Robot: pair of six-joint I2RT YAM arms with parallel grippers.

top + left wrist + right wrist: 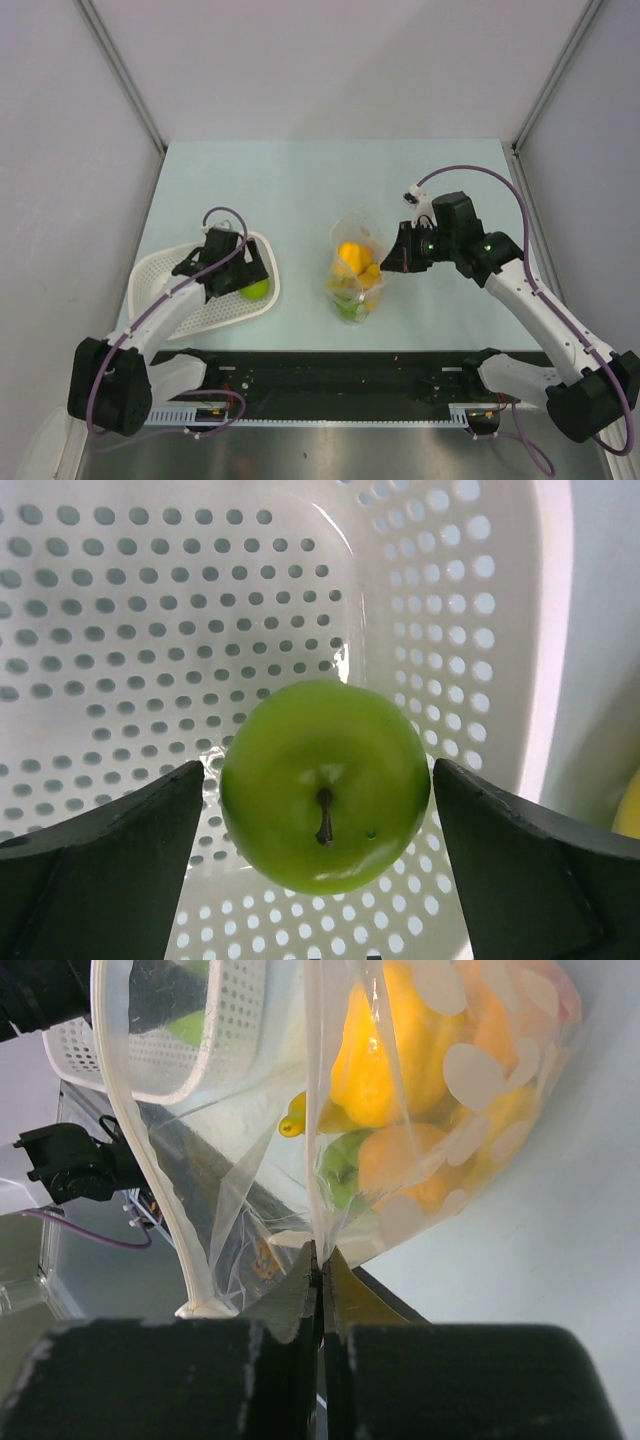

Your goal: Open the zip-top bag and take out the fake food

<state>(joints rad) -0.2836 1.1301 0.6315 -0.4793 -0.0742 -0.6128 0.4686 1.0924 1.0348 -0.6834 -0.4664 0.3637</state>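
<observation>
The basket (152, 272) lies on the left of the table (300, 180) with an apple (257, 290) in it, and the bag (352, 228) of fruit (352, 257) stands to its right.

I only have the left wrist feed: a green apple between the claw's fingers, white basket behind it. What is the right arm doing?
Observer: The right claw is shut on one wall of the zip-top bag, holding it upright at mid-table, to the right of your basket.
Operator: Is the bag open?
Observer: It looks so. In the right wrist view the zip strip hangs loose, apart from the pinched wall.
Operator: Anything left inside?
Observer: Yes, fake food: yellow and orange pieces, plus something green low down.
</observation>
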